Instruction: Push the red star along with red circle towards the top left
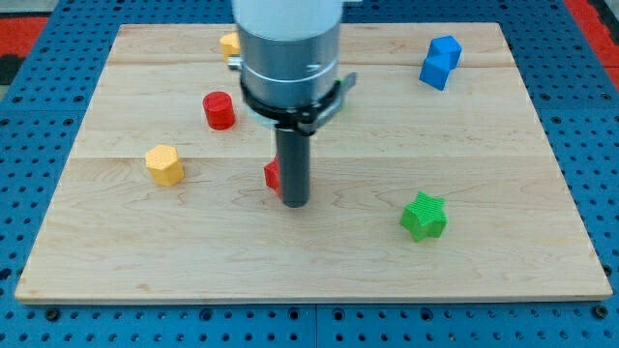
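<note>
Red star [273, 175]: mostly hidden behind the rod near the board's middle; only a red sliver shows at the rod's left side.
Red circle [220, 110]: a short cylinder, up and to the left of the star, apart from it.
My tip [295, 204]: a bare rod holding nothing, planted on the wood, touching or just right of the star.
Yellow hexagonal block [165, 164]: left, near the edge.
Second yellow block [229, 43]: far side, partly hidden; shape unclear.
Blue block [440, 62]: far right.
Green star [424, 216]: near right.
Wooden board [503, 155]: pale, on a blue perforated table [29, 97].
</note>
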`<action>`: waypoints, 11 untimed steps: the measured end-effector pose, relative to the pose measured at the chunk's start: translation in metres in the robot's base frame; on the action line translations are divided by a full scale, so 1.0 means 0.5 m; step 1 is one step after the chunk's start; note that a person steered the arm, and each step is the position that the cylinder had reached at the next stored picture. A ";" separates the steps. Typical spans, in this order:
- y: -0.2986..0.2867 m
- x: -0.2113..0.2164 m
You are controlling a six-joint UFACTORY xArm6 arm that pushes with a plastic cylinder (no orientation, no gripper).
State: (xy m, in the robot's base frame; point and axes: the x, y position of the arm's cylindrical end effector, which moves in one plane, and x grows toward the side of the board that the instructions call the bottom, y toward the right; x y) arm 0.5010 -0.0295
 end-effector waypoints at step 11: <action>-0.289 -0.361</action>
